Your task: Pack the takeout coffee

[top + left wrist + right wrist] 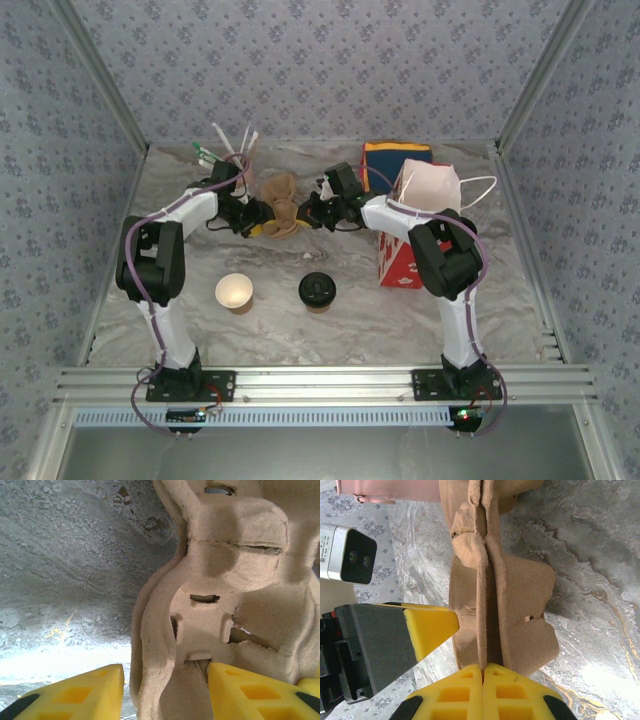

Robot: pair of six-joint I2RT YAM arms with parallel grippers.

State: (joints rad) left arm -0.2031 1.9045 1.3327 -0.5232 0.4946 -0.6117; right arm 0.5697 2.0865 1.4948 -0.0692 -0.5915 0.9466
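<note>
- Top view: takeout coffee stands upright on the table, black lid on, near the middle and nearer the arm bases than both grippers.
- A lidless cup is on its left and a red box on its right. It touches neither.
- Both arms meet at a folded brown pulp carrier further back. Left gripper is on its left side, right gripper on its right. The coffee is well apart from the carrier.
- Left wrist view: the yellow fingers stand partly apart and straddle the carrier's edge. The right-hand finger is against the pulp. There is a gap between the left-hand finger and the pulp, so no clamp.
- Right wrist view: the yellow fingers are closed tip to tip. The carrier's thin folded seam runs into the tips, so it is pinched there.
- The carrier hangs edge-on above the marbled table, with one left gripper finger beside its left face.
</note>
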